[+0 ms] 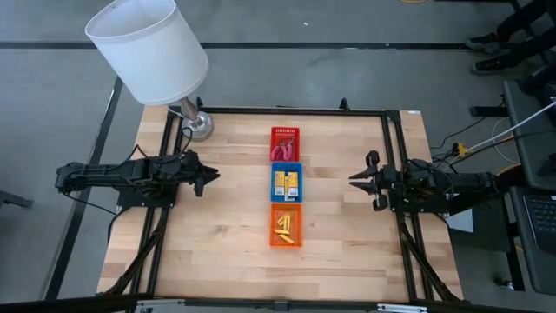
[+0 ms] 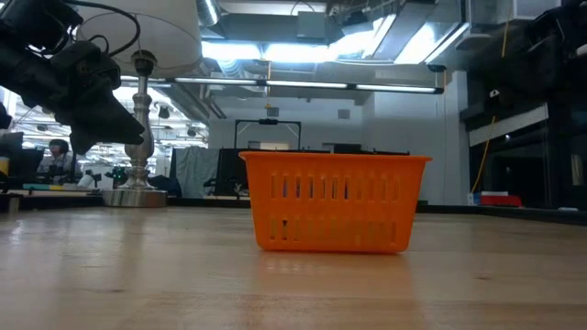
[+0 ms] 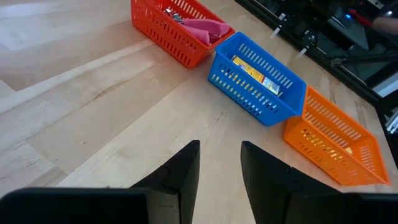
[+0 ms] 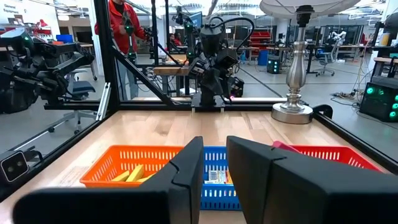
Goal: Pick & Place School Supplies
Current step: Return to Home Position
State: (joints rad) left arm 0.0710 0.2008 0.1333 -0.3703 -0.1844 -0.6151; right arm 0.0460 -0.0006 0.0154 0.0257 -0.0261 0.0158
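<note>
Three trays stand in a row down the table's middle. The red tray point(image 1: 284, 143) at the far end holds pink-handled tools point(image 3: 202, 28). The blue tray point(image 1: 287, 183) holds yellow packets point(image 3: 256, 76). The orange tray point(image 1: 286, 226), nearest, holds short yellow sticks point(image 4: 134, 173). My left gripper point(image 1: 213, 176) hangs above the table's left side, tipped slightly down toward the trays, its fingers point(image 3: 186, 168) a little apart with nothing between them. My right gripper point(image 1: 354, 180) hangs level at the right side, facing the trays, narrowly open and empty.
A white-shaded lamp point(image 1: 152, 48) stands on its metal base point(image 1: 198, 126) at the far left corner. Black frame rails point(image 1: 395, 165) run along the table's edges. Bare wood lies on both sides of the trays. A person in red point(image 4: 121, 25) stands beyond the table.
</note>
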